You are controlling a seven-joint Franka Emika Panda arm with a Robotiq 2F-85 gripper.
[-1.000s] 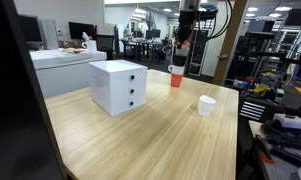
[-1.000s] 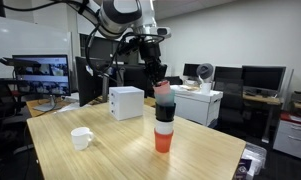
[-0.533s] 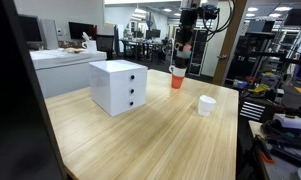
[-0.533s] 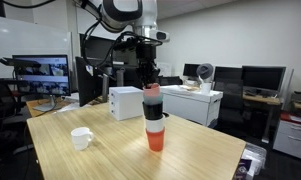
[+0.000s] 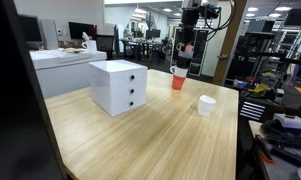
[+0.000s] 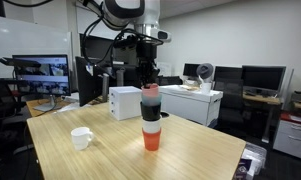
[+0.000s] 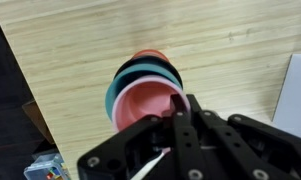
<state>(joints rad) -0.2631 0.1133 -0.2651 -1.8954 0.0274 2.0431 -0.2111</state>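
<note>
Tool grips a tall cup stack near the far edge of the desk.

On the wide desk, the white drawer box stands well apart from the cup stack, and the small mug is nearer to it. The tool seems closed on the rim of the pink top cup. I judge this a holding step. Any next move needs the stack kept upright and away from that edge, toward the desk middle where there is room.

You've got one stack of cups, four colours showing in the wrist view, plus one white mug and one white drawer box with three knobs.
</note>
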